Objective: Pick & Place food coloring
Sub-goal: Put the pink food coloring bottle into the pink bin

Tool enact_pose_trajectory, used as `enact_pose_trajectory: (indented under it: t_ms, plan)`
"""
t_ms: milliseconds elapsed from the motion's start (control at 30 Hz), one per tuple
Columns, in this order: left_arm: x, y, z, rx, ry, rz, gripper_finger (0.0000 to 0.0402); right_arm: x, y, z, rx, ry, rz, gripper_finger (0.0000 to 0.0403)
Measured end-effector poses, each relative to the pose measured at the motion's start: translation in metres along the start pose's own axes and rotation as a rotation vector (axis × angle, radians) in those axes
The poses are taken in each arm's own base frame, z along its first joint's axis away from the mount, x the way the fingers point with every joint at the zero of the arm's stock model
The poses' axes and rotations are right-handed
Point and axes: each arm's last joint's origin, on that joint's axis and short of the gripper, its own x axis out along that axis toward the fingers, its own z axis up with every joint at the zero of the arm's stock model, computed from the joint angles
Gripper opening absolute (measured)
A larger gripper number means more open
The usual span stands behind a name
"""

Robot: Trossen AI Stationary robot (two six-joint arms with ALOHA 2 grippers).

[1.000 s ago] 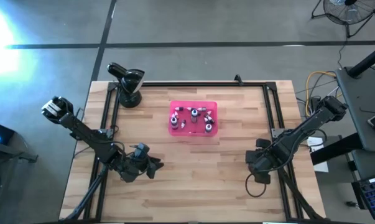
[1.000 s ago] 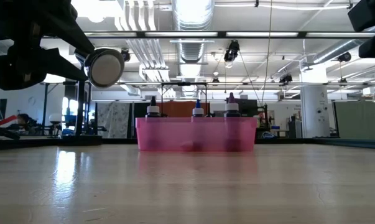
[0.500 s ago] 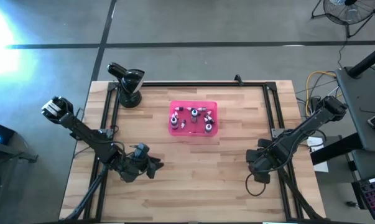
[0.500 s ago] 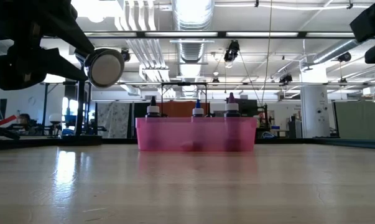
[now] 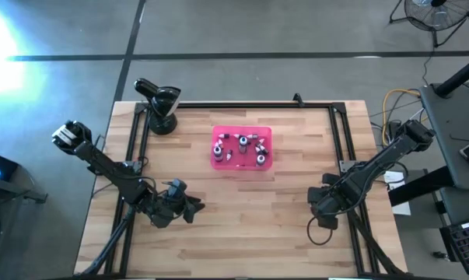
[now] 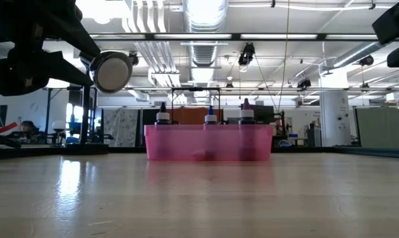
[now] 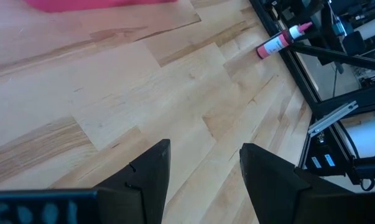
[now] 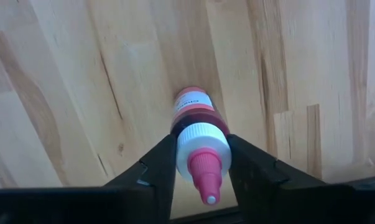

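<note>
A pink tray (image 5: pixel 242 148) stands at the middle of the table's far half and holds several food coloring bottles (image 5: pixel 243 142); three of their capped tops (image 6: pixel 210 118) show above its wall (image 6: pixel 209 142). One red food coloring bottle (image 8: pixel 194 112) with a white cap and a pink nozzle is at the table's right side, and my right gripper (image 8: pixel 201 143) is shut on it, pointing down. It also shows in the left wrist view as the red bottle (image 7: pixel 275 43). My left gripper (image 7: pixel 203 180) hangs open over bare wood at the near left (image 5: pixel 194 207). My right gripper pinches the red bottle's white cap (image 8: pixel 203 138) between its two fingers, one on each side. The fingers come from above, pointing down. The bottle is below them with its nozzle (image 8: pixel 207 180) up; whether its base rests on the wood I cannot tell.
A black desk lamp (image 5: pixel 160 105) sits at the far left corner. Black rails (image 5: pixel 343 132) run along the table's sides and far edge. A dark cable loop (image 5: pixel 320 231) lies by the right arm. Bare wood (image 5: pixel 250 225) spreads between the tray and the near edge.
</note>
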Motion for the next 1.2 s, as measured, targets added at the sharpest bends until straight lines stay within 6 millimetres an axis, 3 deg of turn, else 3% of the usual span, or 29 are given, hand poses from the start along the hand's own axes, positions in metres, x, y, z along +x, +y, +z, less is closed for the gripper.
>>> enact_pose_trajectory:
  t_ms: [233,400,600,733,933,1200]
  plan:
    - [0.000,0.000,0.000,-0.001,0.000,0.000,0.0170,-0.003,0.000,0.003,0.083,-0.019,-0.001,0.0106]
    - [0.000,0.000,0.000,-0.012,0.000,0.000,0.0170,-0.035,-0.006,0.028,0.286,-0.175,-0.015,0.0106]
    - [0.000,0.000,0.000,-0.013,0.000,0.000,0.0170,-0.083,-0.025,0.078,0.325,-0.323,-0.101,0.0106]
    - [0.000,0.000,0.000,-0.023,0.000,0.000,0.0170,-0.105,-0.037,0.116,0.297,-0.341,-0.204,0.0106]
    - [0.000,0.000,0.000,-0.033,0.000,0.000,0.0170,-0.118,-0.054,0.167,0.280,-0.324,-0.372,0.0106]
    - [0.000,0.000,0.000,-0.035,0.001,-0.001,0.0170,-0.116,-0.075,0.229,0.263,-0.307,-0.356,0.0106]
